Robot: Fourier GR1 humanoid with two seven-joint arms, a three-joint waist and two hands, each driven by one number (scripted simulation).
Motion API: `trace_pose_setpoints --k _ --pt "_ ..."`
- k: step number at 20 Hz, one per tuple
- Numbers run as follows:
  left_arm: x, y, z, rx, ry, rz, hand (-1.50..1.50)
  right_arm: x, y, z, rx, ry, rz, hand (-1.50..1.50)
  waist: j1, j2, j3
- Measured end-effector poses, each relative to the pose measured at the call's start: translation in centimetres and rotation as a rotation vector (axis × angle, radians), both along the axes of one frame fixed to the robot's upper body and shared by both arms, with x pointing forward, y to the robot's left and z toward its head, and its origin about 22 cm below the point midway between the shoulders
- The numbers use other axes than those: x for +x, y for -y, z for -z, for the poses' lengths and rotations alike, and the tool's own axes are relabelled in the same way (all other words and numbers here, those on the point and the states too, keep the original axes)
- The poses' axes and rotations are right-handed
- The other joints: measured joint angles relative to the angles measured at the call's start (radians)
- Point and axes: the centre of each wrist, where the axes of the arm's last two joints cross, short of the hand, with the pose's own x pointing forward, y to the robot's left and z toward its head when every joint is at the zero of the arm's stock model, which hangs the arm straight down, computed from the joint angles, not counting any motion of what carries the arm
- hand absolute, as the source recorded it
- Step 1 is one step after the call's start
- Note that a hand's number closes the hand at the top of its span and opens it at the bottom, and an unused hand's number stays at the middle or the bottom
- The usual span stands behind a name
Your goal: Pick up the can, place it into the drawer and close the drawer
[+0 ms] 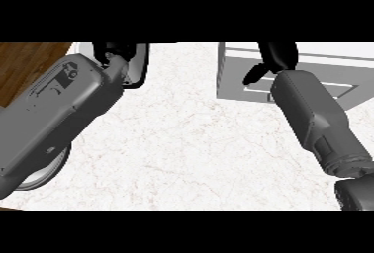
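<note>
Drawer (306, 74) time: we are holding our right hand (276, 58) over it, can hidden, grip unclear; left hand (120, 54) unclear too.

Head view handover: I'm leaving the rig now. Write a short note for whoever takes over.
Left hand: at the counter's far left, black fingers up near the top edge; no can visible there.
Right hand: reaching over the grey drawer unit at upper right; fingers too hidden to judge.
Can: not visible anywhere; possibly hidden by the right hand or in the drawer.
Plate rim shows under the left forearm.
Done: unclear. Left: confirm the can is in, then close the drawer.
</note>
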Motion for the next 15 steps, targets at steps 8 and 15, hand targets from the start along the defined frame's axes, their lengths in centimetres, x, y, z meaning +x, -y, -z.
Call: trace_pose_setpoints --k 8,15 --pt "-0.5 -0.5 -0.2 -0.002 -0.005 0.016 -1.5 0.3 -0.6 -0.6 0.221 -0.101 -0.105 -1.5 0.002 0.007 0.0" --pt "-1.0 -1.1 -0.4 0.0 -0.006 0.016 -1.5 0.7 -0.6 -1.7 0.563 -0.123 -0.161 -1.5 -0.003 -0.003 0.0"
